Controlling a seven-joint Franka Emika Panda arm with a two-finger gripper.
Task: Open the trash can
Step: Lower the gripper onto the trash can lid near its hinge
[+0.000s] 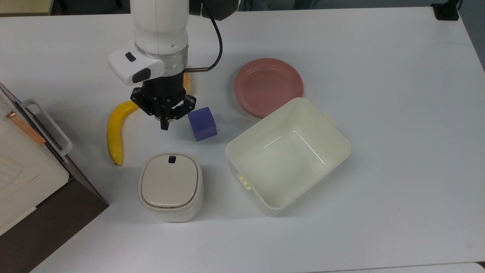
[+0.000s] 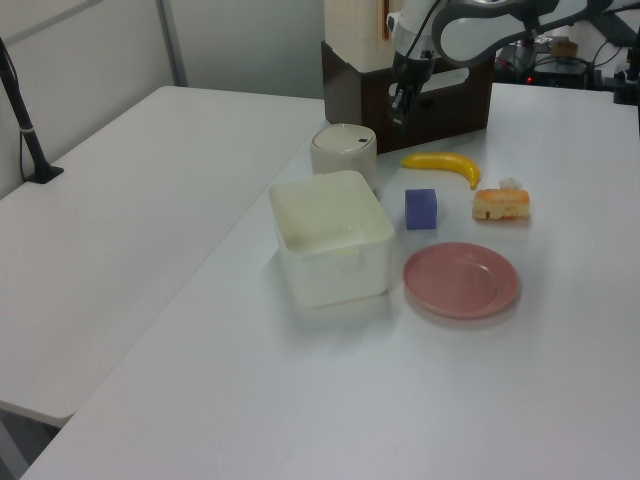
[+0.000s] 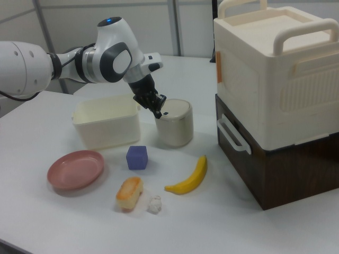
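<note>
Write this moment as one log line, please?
task: open trash can | lid: shut | gripper: shut, empty, above table between banana and blue cube | button: not touched

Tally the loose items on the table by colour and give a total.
Yellow: 1, banana
Purple: 1, cube
Pink: 1, plate
Cream: 2, trash can, tub
Golden-brown: 1, bread
White: 1, crumpled ball
Total: 7

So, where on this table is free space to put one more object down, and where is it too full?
The widest bare patch lies on the top view's right, beyond the pink plate and the lidless tub. The strip along the top view's bottom edge, below the trash can, is also free. It is crowded around the gripper, between the banana and the purple cube.
</note>
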